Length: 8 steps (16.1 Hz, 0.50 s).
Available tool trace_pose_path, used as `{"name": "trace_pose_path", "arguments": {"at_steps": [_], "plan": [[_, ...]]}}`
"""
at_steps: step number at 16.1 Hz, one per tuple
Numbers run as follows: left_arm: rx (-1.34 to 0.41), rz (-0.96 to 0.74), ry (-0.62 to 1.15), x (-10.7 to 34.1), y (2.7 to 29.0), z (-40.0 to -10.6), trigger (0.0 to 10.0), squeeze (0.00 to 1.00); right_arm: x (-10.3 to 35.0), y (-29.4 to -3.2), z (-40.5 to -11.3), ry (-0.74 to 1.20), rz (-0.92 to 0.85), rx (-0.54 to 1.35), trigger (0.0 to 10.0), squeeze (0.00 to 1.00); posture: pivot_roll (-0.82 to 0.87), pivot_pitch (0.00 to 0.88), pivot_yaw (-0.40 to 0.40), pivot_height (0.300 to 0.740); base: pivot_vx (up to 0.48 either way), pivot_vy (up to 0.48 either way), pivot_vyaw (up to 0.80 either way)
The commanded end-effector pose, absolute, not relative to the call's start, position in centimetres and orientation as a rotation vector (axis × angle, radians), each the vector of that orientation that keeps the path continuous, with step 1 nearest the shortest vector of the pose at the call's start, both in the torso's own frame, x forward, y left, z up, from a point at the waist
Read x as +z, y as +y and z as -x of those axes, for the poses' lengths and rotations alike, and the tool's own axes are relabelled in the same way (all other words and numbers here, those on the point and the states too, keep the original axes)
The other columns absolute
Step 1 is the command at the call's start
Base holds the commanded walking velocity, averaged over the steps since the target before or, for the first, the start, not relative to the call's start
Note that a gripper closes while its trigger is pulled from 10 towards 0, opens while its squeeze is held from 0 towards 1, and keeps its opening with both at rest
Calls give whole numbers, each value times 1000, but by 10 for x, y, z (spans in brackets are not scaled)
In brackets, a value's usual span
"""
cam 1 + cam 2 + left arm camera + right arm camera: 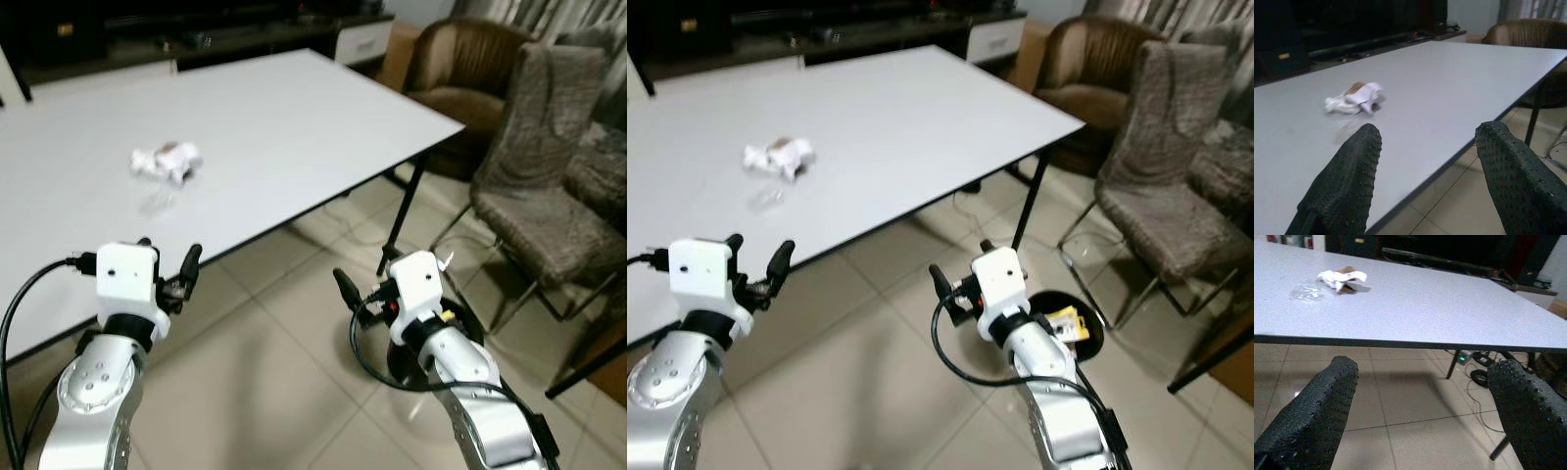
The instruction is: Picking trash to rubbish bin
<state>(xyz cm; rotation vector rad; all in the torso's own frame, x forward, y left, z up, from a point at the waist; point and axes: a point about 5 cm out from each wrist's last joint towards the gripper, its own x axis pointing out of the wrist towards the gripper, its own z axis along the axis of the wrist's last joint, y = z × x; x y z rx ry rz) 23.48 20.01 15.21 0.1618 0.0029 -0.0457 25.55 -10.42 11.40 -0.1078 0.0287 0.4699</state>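
Your left gripper (168, 269) is raised at the near edge of the white table (294, 127), wrist level and fingers spread wide apart, holding nothing — it points across the tabletop toward the crumpled white trash (167, 161), which lies well ahead of it with a small clear scrap of plastic (1307, 290) just beside. To the right, your right gripper (956, 284) hangs out over the tiled floor (284, 392), higher than the table edge, fingers likewise parted and empty. Just behind that arm sits the round black rubbish bin (1087, 328) — yellow items inside — near a grey chair (549, 196).
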Motion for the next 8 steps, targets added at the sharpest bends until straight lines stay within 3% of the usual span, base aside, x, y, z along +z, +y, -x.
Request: {"name": "trace_pose_path", "arguments": {"at_steps": [1,4,8], "plan": [[-71,-150,13,151,196,-236,10000,0,113,-110,-255,34,113,461,10000,0,60,0,-72,740,292,0,0],[-75,-154,17,151,197,-237,10000,0,107,-106,-250,54,107,478,10000,0,59,0,-77,740,294,0,0],[-77,-160,37,148,197,-232,10000,0,101,-102,-244,74,86,499,10000,0,76,0,-81,740,296,0,738]]}}
